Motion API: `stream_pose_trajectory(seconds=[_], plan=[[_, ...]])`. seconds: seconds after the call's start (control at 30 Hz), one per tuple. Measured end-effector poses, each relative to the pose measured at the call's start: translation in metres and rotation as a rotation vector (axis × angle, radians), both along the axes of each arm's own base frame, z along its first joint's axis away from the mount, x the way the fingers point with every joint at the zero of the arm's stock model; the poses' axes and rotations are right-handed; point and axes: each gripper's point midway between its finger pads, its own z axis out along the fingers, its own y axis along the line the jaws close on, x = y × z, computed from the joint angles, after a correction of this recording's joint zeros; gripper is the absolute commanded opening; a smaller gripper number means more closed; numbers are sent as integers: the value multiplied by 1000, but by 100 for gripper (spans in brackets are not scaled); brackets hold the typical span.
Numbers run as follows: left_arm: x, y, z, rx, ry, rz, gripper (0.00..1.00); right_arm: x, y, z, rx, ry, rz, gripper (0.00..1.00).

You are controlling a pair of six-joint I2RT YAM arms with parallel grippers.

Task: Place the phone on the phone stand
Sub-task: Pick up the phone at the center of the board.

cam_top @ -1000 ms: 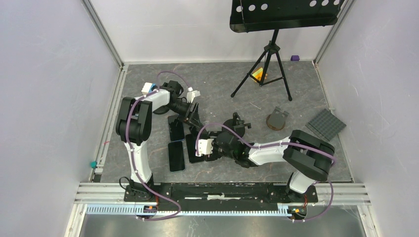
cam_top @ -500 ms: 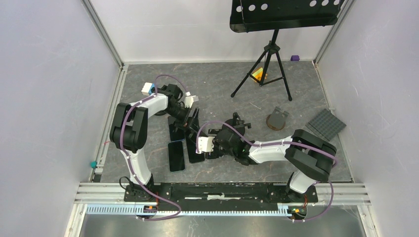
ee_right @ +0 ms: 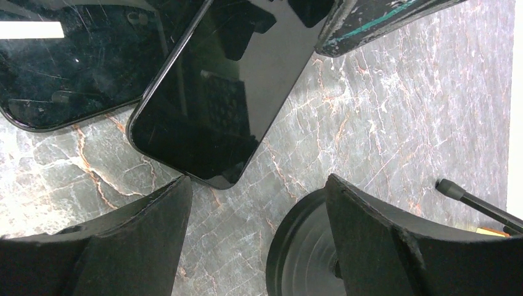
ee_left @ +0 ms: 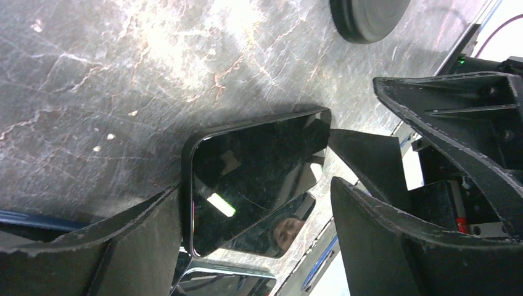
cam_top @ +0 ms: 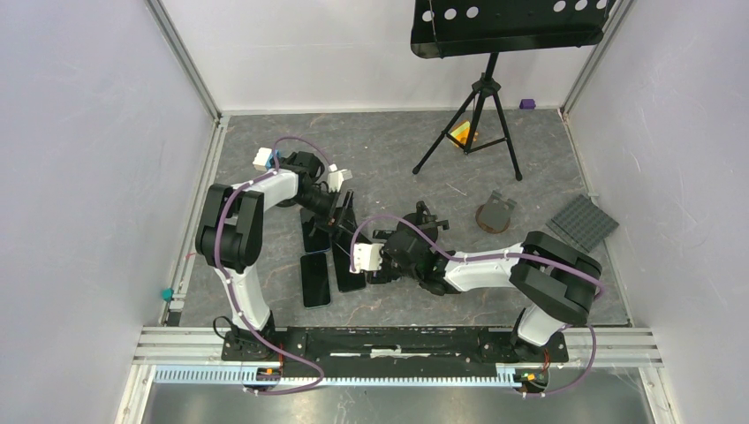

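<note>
- The near phone (cam_top: 315, 279) lies flat on the grey table (cam_top: 389, 150), closest to the arm bases.
- The right jaws are spread wide and pinch nothing. They sit low at the 5 o'clock end of the phone (cam_top: 351, 267). Between their fingers (ee_right: 92, 246) a black disc (ee_right: 301, 243) rests on the table, apart from the phone.
- The phone lies tilted, its 12 o'clock end raised off the table, screen up, at 2 o'clock of the near phone. Their long edges run side by side; whether they touch or overlap, I cannot tell.
- The left jaws are spread too, straddling the phone's 12 o'clock end. One of the fingers (ee_left: 142, 246) sits right at the phone's edge and the other stands clear of it, so the phone is not pinched.
- The far phone (cam_top: 313, 231) lies at 10 o'clock of the phone, partly hidden under the left arm (cam_top: 265, 185).
- The stand (cam_top: 497, 212) — a grey plate on a round brown base — sits at 2 o'clock of the phone, well apart from it.
- A grey studded mat (cam_top: 583, 221) lies at 3 o'clock of the stand, near the side wall.
- A tripod (cam_top: 477, 124) stands at 12 o'clock of the stand, carrying a black perforated tray (cam_top: 512, 26). A small orange thing (cam_top: 461, 133) lies between its legs.
</note>
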Motion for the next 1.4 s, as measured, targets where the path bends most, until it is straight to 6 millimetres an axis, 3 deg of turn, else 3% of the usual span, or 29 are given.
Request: stream_pose_trajectory(seconds=[0.1,0.33,0.67,0.87,0.97,1.23,1.4], plan=[[1,-4,4,-29,2,3,72,0,0,0,2,1,-5,84],[-3,-12,10,-77,26,1,52,1,0,0,2,2,-9,84],[-10,-20,11,-82,37,-23,3,4,-3,1,-3,-10,-28,84],[-11,-21,11,-80,42,-22,2,4,-5,2,-11,-10,-32,86],[-14,-27,23,-127,45,-31,2,3,-8,3,-19,-6,-37,87],[-13,-26,31,-102,-31,-57,2,1,-18,3,-39,22,-45,93],[-14,-25,41,-104,-98,-99,2,-11,-27,4,-54,74,-9,98]])
